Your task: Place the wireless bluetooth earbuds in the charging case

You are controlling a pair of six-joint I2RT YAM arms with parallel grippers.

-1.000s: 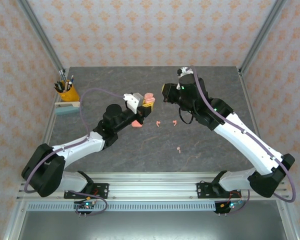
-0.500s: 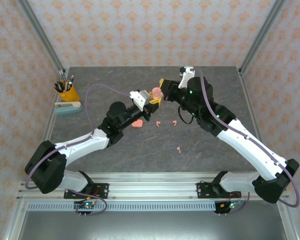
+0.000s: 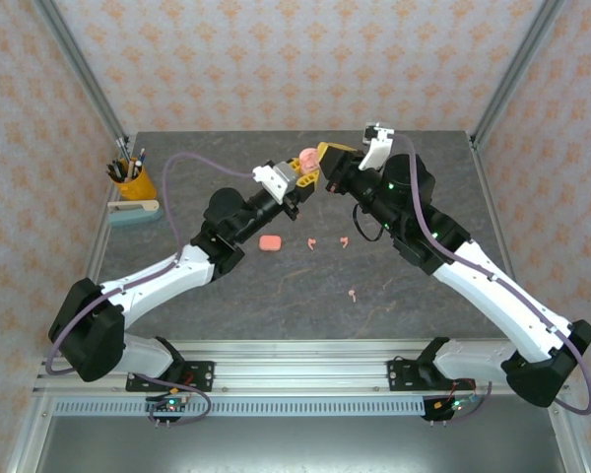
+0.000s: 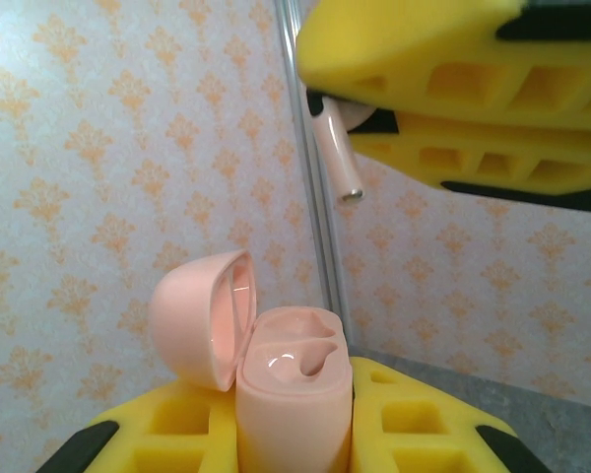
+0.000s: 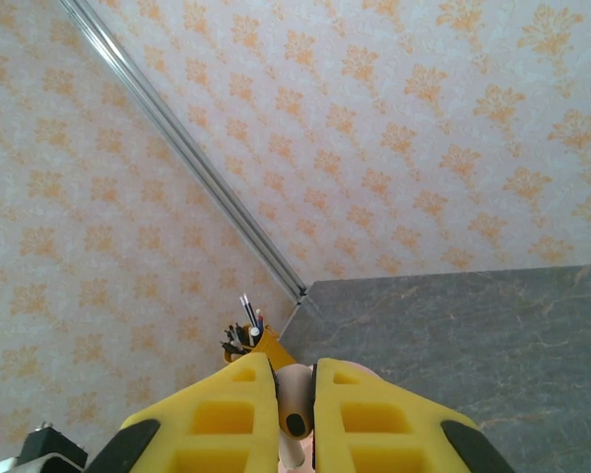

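Note:
My left gripper (image 3: 297,179) is shut on the open pink charging case (image 4: 294,394), held upright above the table with its lid (image 4: 201,317) swung to the left. Its two sockets look empty. My right gripper (image 3: 327,160) is shut on one pale-pink earbud (image 5: 295,399). In the left wrist view that earbud (image 4: 336,156) hangs stem-down from the right gripper's yellow fingers (image 4: 443,89), above the case and apart from it. Three more earbuds lie on the table: two side by side (image 3: 313,242) (image 3: 344,241) and one nearer the front (image 3: 353,293).
A second pink case (image 3: 270,241), closed, lies on the grey table (image 3: 227,296) below the left wrist. A yellow pen cup (image 3: 130,179) and a pale stapler-like block (image 3: 133,213) stand at the far left edge. Metal frame posts rise at the back corners.
Both grippers have risen and moved toward the back of the table, closing in on each other. The left carried the open case up; the right brought its earbud over the case.

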